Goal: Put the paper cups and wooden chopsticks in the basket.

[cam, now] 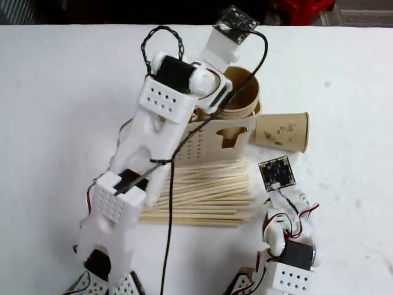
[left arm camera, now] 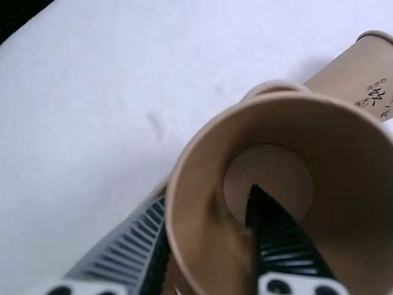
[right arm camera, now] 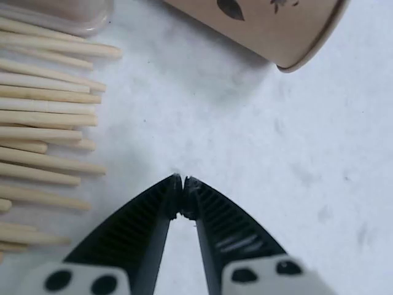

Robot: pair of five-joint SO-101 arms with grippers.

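Left claw (left arm camera: 206,203): open around the wall of the upright cup (left arm camera: 264,178), with the black finger inside and the grey one outside, just below the rim.
Chopsticks (cam: 202,193): a loose bundle lying flat on the table (cam: 61,92), just in front of the basket, with their ends close beside the right claw. They look light, stiff and smooth, so they will likely roll and slip. I would take a few at mid-length, across the grain, not by the ends.
Basket (cam: 212,144): a pale box with a cut-out handle, between the chopsticks and the upright cup.
Upright cup: at the basket's far end, apparently nested over another cup. It does not hang from the claw.
Lying cup (cam: 284,131): on its side on the table just right of the basket, mouth pointing right. It is thin paper, light and easily crushed, and it will roll. The open rim is the best hold, one finger in and one out, squeezed gently.
Right claw (right arm camera: 183,184): pressed together, tips touching, holding nothing. It is low over bare table between the chopstick ends and the lying cup.
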